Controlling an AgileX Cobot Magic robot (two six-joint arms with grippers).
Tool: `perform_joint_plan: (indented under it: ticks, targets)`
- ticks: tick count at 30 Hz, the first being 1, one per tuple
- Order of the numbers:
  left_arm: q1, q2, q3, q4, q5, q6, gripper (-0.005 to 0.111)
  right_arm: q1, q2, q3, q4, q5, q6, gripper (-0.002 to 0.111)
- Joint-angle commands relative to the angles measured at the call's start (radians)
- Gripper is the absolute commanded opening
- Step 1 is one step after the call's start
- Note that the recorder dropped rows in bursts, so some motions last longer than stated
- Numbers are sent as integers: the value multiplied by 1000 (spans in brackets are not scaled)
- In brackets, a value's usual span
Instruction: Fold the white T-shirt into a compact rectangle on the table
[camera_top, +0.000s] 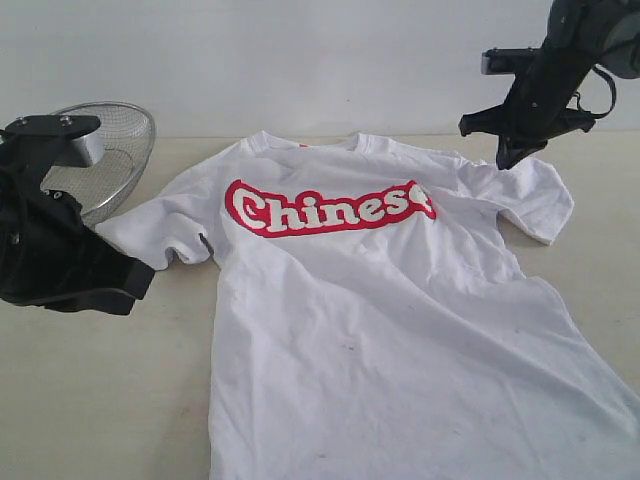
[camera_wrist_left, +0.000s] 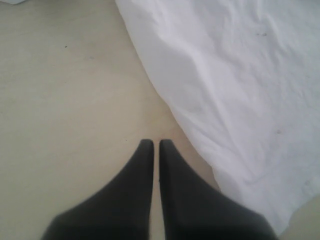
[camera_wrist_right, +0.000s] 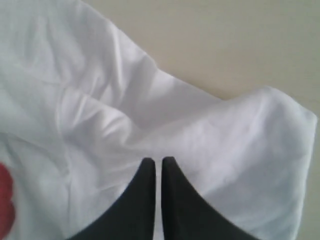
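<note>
The white T-shirt (camera_top: 380, 310) lies spread face up on the table (camera_top: 90, 400), its red "Chinese" lettering (camera_top: 330, 208) across the chest and the collar toward the far edge. My left gripper (camera_top: 143, 280) is raised beside the shirt's left sleeve (camera_top: 160, 235), shut and empty. In the left wrist view the left gripper (camera_wrist_left: 156, 143) is over bare table (camera_wrist_left: 65, 100), with the T-shirt's edge (camera_wrist_left: 240, 80) just beside it. My right gripper (camera_top: 507, 160) hangs above the right sleeve (camera_top: 535, 195). In the right wrist view the right gripper (camera_wrist_right: 158, 160) is shut, holding nothing, with the sleeve (camera_wrist_right: 240, 150) beneath it.
A wire-mesh metal basket (camera_top: 120, 145) stands at the back left, behind the left arm (camera_top: 45, 240). The shirt's hem runs off the lower right of the exterior view. Bare tabletop (camera_wrist_right: 225, 40) lies beyond the right sleeve.
</note>
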Motion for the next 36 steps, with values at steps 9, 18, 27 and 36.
perform_joint_plan:
  ticks: [9, 18, 27, 36]
  targets:
    - [-4, -7, 4, 3, -4, 1, 4, -9, 50, 2, -9, -14, -6, 0]
    - [-4, -7, 4, 3, -2, 1, 4, -12, 103, 2, -30, -53, -15, 0]
    - [-4, -7, 4, 3, 1, 1, 4, -16, 103, -1, -100, -144, -6, 0]
    - [-4, -7, 4, 3, 1, 1, 4, -83, 103, -1, -98, -161, 2, 0]
